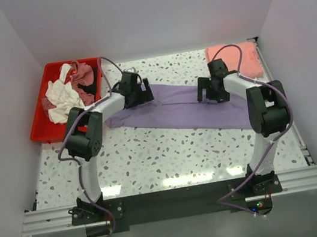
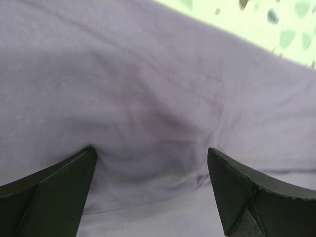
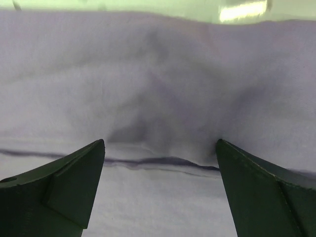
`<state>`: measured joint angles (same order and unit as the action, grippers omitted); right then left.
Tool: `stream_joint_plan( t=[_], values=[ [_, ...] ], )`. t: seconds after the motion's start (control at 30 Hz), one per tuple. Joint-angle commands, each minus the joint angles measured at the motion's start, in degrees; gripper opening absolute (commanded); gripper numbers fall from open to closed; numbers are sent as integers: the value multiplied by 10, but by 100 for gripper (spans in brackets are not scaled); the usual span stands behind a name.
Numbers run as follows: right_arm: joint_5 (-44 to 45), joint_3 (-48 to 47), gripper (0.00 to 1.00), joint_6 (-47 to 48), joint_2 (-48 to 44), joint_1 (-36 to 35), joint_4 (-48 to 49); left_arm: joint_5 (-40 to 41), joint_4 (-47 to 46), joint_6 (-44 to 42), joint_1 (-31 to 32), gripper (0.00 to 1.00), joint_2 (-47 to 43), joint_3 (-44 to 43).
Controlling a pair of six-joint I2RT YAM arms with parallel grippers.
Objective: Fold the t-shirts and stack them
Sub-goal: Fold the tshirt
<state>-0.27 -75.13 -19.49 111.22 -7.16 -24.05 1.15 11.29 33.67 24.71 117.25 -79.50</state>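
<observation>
A large lavender-purple t-shirt (image 1: 181, 110) lies as a long folded band across the middle of the table. My left gripper (image 1: 140, 94) is open and pressed down on its left part; the cloth (image 2: 148, 98) fills the left wrist view between the spread fingers (image 2: 54, 192). My right gripper (image 1: 210, 94) is open and down on its right part, over a folded edge (image 3: 163, 160) between its fingers (image 3: 64, 187). A salmon-pink t-shirt (image 1: 235, 59) lies folded at the back right. White, dusty-rose and dark shirts (image 1: 68, 92) are heaped in the tray.
A red plastic tray (image 1: 41, 129) stands at the back left, beside the left arm. White walls close the table on three sides. The speckled tabletop (image 1: 170, 153) shows in front of the purple shirt.
</observation>
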Motion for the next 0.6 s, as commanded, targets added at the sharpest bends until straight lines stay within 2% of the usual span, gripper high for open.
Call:
stream_joint_plan(
  t=[0.0, 0.2, 0.27, 0.43, 0.57],
  values=[
    [25, 83, 99, -19, -39, -59, -89, 28, 53, 8, -10, 100, 83, -84],
    [-9, 238, 99, -93, -202, -181, -108, -2, 160, 3, -8, 100, 234, -327],
    [-45, 276, 99, -126, -250, -240, -106, -9, 154, 2, -7, 100, 263, -363],
    [-111, 292, 99, -191, -247, -400, -52, -83, 108, 12, -6, 100, 310, -445],
    [-94, 251, 99, -216, -211, -458, -29, -120, 76, 32, -5, 100, 348, -483]
  ],
)
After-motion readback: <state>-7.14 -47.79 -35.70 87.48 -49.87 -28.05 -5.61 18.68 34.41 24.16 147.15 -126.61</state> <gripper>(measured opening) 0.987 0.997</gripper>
